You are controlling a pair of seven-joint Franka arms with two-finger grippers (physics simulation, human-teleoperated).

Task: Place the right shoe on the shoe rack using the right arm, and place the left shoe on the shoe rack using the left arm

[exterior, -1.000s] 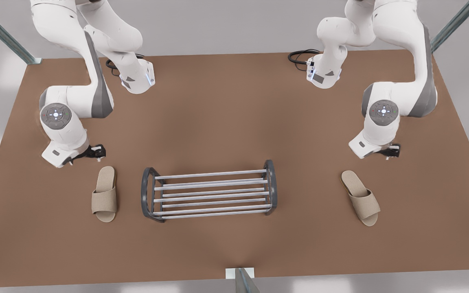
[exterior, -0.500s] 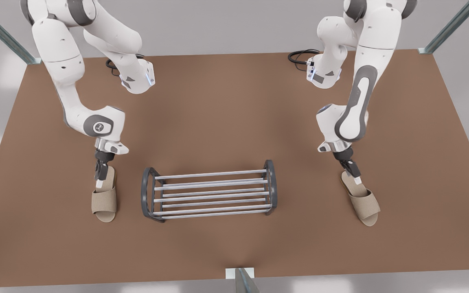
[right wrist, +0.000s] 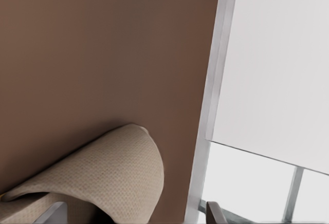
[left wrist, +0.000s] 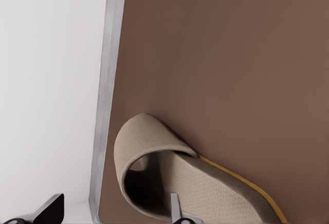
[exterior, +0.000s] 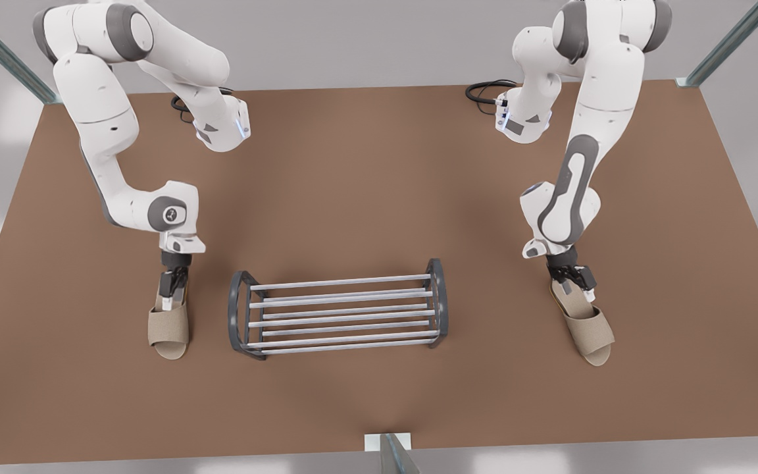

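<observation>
Judged soft, light and floppy, best pinched at a side edge near the heel. Found the right slipper (exterior: 168,327) flat on the table (exterior: 353,184) at 9 o'clock of the shoe rack (exterior: 339,309), the left slipper (exterior: 586,329) at 3 o'clock. Saw the right gripper (exterior: 168,295) and the left gripper (exterior: 576,284) spread wide over the heels.

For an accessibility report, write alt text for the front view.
Open jaws of the left arm sit at the heel of the left shoe on the front view's right, and those of the right arm at the right shoe on its left. The bare shoe rack stands between.
</observation>
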